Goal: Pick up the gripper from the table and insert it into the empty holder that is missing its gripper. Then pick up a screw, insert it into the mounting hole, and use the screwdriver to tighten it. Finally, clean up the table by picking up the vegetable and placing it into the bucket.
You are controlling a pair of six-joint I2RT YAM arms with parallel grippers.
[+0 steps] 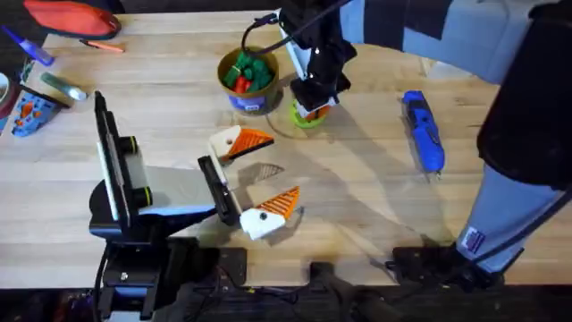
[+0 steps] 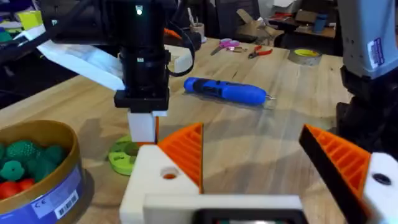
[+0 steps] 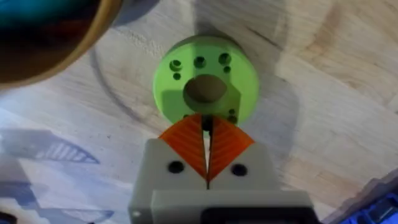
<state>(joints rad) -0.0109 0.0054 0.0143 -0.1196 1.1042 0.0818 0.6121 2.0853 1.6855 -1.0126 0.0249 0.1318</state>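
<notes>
My right gripper (image 1: 311, 109) (image 3: 207, 134) reaches across to the far middle and hangs just over a flat green ring disc (image 1: 307, 118) (image 3: 205, 84). Its orange pads are shut on a small dark piece, apparently a screw (image 3: 207, 123). The bucket (image 1: 248, 79) (image 2: 59, 180) stands just left of the disc with green and red toy vegetables in it. The blue screwdriver (image 1: 422, 131) (image 2: 227, 91) lies on the table to the right. My left gripper (image 1: 265, 172) (image 2: 249, 149) is open near the table's middle, holding nothing. The gripper piece is in its holder on my left gripper, and the yellow vegetable is out of view.
A red pouch (image 1: 71, 18), a purple pen (image 1: 27, 45), a grey marker (image 1: 63, 85) and a blue part with orange bits (image 1: 29, 114) sit at the far left. Bare wood (image 1: 357, 188) lies between my left gripper and the screwdriver.
</notes>
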